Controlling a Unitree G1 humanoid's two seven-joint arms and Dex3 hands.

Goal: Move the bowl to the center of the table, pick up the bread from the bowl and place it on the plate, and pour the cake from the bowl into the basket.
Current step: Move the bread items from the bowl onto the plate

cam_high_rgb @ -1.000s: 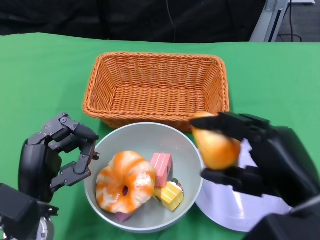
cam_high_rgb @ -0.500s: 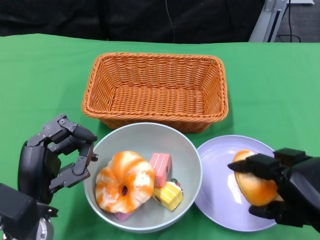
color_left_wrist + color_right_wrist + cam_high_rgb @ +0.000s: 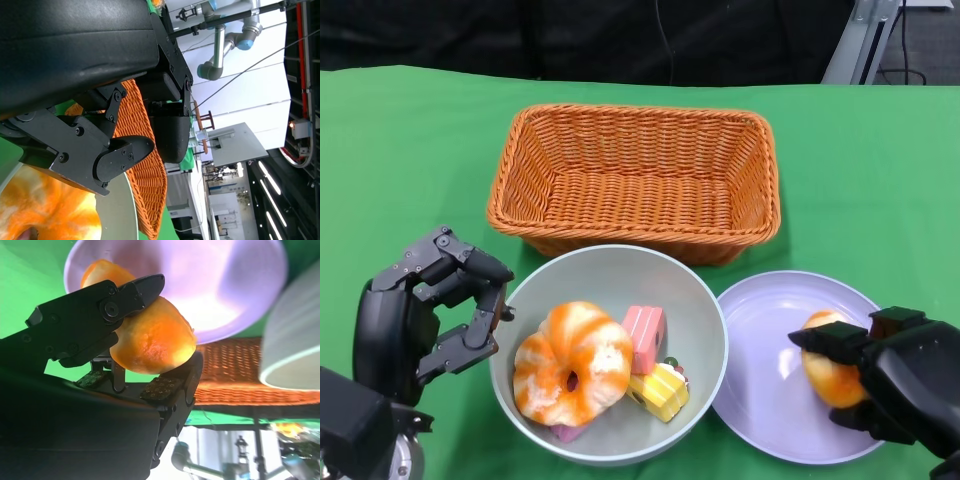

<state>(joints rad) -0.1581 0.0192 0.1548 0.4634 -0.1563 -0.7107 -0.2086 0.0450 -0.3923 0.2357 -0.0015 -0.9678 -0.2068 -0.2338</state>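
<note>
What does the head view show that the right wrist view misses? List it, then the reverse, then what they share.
Only the head view shows the left hand closed beside the bowl, and the bowl's contents: a swirled orange bun, a pink cake and a yellow cake. Only the right wrist view shows the textured pads under the bread and the room behind the table. Both show the right hand holding the bread at the plate, the basket and the bowl's rim.
</note>
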